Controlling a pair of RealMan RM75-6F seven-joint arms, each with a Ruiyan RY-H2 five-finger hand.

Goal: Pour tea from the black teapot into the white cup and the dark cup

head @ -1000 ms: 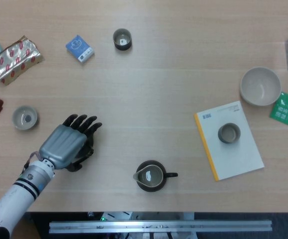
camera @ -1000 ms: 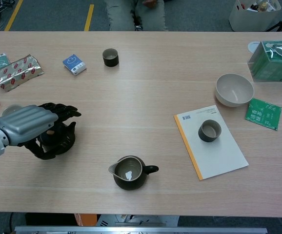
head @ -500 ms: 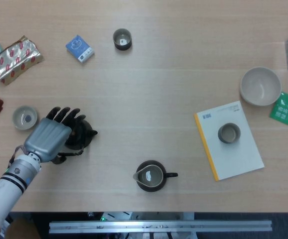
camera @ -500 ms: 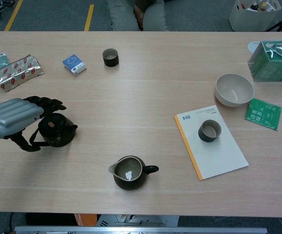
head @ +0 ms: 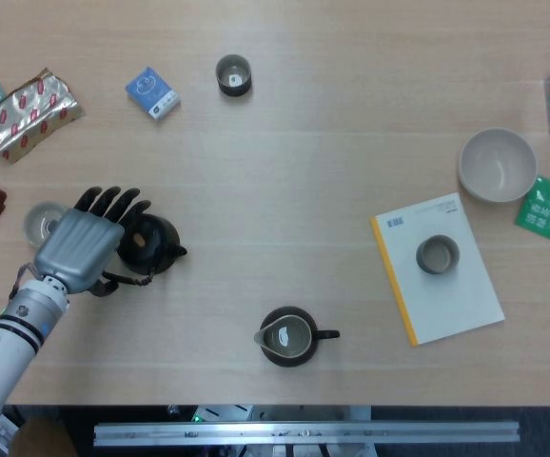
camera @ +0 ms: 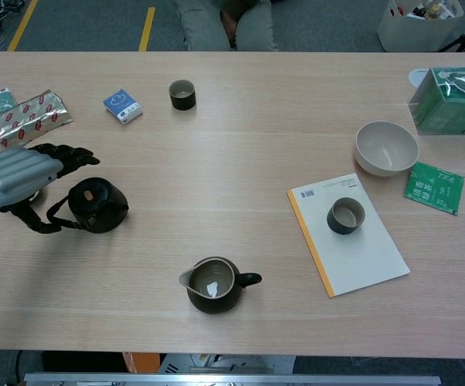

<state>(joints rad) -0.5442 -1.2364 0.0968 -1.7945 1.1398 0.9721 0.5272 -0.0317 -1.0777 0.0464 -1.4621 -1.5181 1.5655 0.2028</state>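
- Left hand point(head: 77, 247), grey-backed with black fingers point(camera: 70, 155), is hovering palm-down over the pale wood-grain table point(head: 304, 162); fingers are lying spread and extended, gripping nothing visible.
- Round black teapot with loop handle point(head: 147, 244) is sitting upright just beside the fingertips, on their right; whether thumb and handle are touching, cannot tell.
- Small white cup point(head: 37, 222) is lying partly hidden under the fingers' left edge.
- Dark cup point(camera: 183, 94) is standing well beyond the fingertips.
- Right hand is not showing in either view.
- Chest view is showing grey floor with a yellow stripe point(camera: 146, 22) past the table's far edge.
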